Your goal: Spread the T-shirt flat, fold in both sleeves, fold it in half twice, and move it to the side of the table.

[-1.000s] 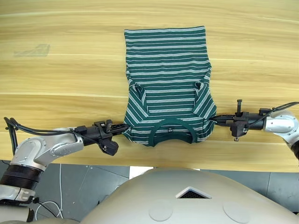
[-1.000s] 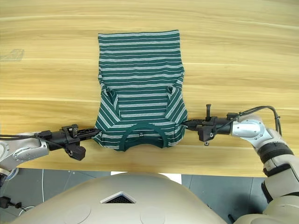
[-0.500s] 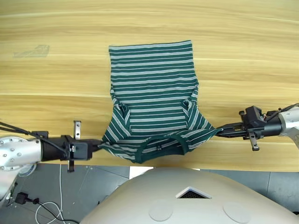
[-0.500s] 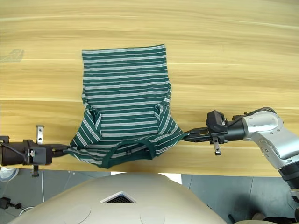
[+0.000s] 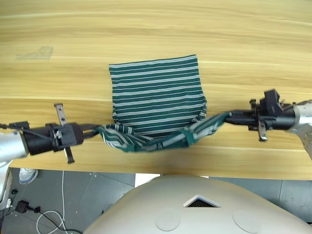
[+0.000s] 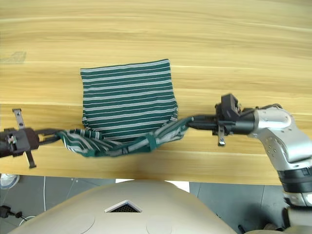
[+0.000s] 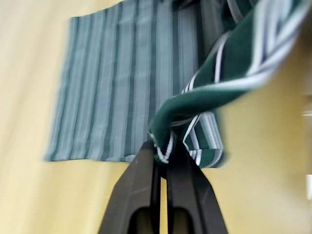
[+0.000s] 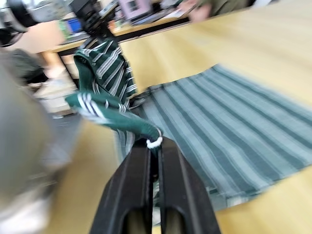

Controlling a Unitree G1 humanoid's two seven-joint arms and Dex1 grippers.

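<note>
The likeliest trouble is a crooked or bunched half-fold. The T-shirt (image 5: pixel 155 92) lies with its hem half flat on the desk (image 5: pixel 156 29) at centre. Its collar end is raised off the wood and hangs as a sagging band along the 6 o'clock side of the flat part. That band droops in the middle. If it is carried toward 12 o'clock without being drawn tauter, the slack could land in wrinkles, and the tucked sleeves could spill out. The right end of the band sits nearer 12 o'clock than the left end, so the fold line may come down slanted unless the arms even up. Each grip takes only a small nip of fabric at a shoulder corner. A sharp tug could pull a corner free and drop that side, or drag the flat half across the desk.

The left pincer (image 5: pixel 93 130), at 8 o'clock from the flat cloth, is closed tight on the shirt's left corner, and its wrist view shows a striped edge squeezed between the two dark fingers. The right pincer (image 5: pixel 226 116), at 4 o'clock, is likewise clamped narrow on the right corner, with a white-edged fold caught at its tips.
</note>
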